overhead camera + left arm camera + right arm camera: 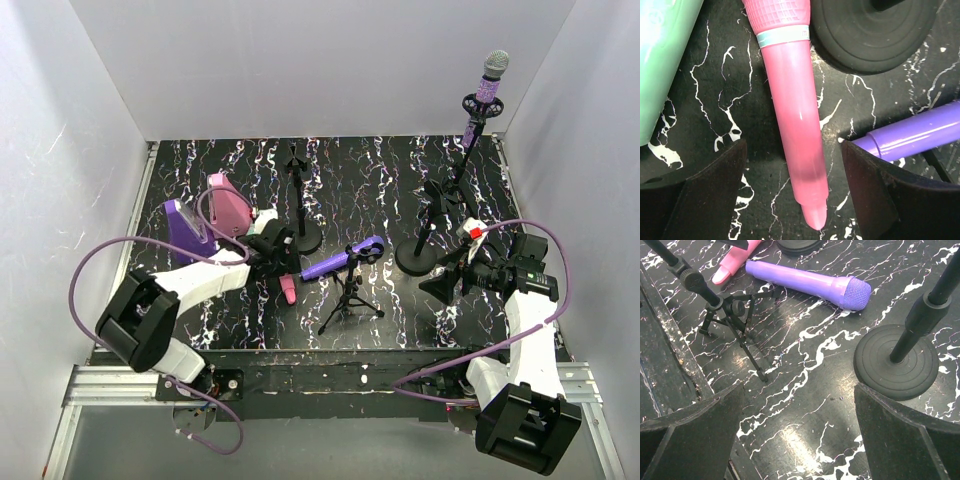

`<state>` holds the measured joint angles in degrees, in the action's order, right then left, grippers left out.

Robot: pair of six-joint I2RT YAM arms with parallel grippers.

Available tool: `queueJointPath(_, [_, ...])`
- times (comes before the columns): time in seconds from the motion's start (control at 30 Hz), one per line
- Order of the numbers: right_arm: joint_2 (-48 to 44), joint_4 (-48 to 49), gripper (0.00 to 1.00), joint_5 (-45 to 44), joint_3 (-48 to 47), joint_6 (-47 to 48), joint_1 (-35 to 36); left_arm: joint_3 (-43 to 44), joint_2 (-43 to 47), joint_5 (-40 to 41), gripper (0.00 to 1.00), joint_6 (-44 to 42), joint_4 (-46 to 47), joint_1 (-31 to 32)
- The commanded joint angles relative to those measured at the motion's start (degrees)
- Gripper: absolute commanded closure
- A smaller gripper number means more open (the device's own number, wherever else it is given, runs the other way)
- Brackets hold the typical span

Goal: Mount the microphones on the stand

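Top external: high at near edge, looking down over whole black white-veined tabletop. Left wrist: close, tilted down. Right wrist: low, oblique. All three share slim plain purple plastic microphone.

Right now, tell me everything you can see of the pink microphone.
The pink microphone looks like glossy plastic: a smooth handle tapering to a rounded tip, a pale blue band, then a grid-textured head cut off by the left wrist view's edge. It lies flat on the black marbled table inside the open left hand, which does not touch it. Whether its head touches the round stand base beside it is unclear.
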<state>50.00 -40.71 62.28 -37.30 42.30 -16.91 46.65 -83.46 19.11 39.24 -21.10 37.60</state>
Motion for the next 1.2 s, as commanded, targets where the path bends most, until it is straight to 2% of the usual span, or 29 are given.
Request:
queueJointPath(0.0, [0.19, -1.39, 0.04, 0.47, -1.46, 1.11, -0.23, 2.65, -2.4, 3.03, 0.26, 0.83, -0.78, -0.25])
queueJointPath(0.07, [0.1, -1.48, 0.03, 0.47, -1.46, 1.2, -0.23, 2.74, -3.81, 3.3, 0.28, 0.83, -0.52, -0.25])
queueJointPath(0.1, [0.19, -1.48, 0.03, 0.56, -1.46, 1.2, -0.23, 3.0, -4.42, 3.39, 0.32, 0.75, -0.26, -0.34])
queueJointPath(0.37, [0.36, -1.65, 0.03, 0.56, -1.55, 1.38, -0.23, 4.5, -10.31, 2.77, 0.42, 0.66, 0.8, -0.6])
queueJointPath(0.47, [0.19, -1.66, 0.03, 0.65, -1.55, 1.38, -0.23, 4.76, -11.37, 2.51, 0.5, 0.57, 0.8, -0.69])
queueJointPath(0.6, [0.1, -1.74, 0.03, 0.65, -1.55, 1.47, -0.23, 4.24, -10.76, 2.16, 0.72, 0.57, 0.54, -0.69])
queueJointPath(0.63, [0.1, -1.74, 0.03, 0.47, -1.55, 1.55, -0.23, 4.06, -9.97, 2.16, 0.81, 0.57, 0.28, -0.78])
queueJointPath(0.67, [0.01, -1.74, 0.03, 0.56, -1.55, 1.55, -0.23, 3.89, -8.92, 2.07, 0.85, 0.48, 0.1, -0.69])
queueJointPath(0.83, [-0.25, -2.01, 0.03, 0.56, -1.55, 1.82, -0.23, 3.36, -0.58, -0.3, 0.99, -0.92, -2.27, -0.78])
queueJointPath(1.17, [-1.22, -3.15, 0.03, 0.47, -1.72, 2.52, -0.23, 1.51, 23.23, -2.58, 1.0, -4.52, -11.15, -0.78])
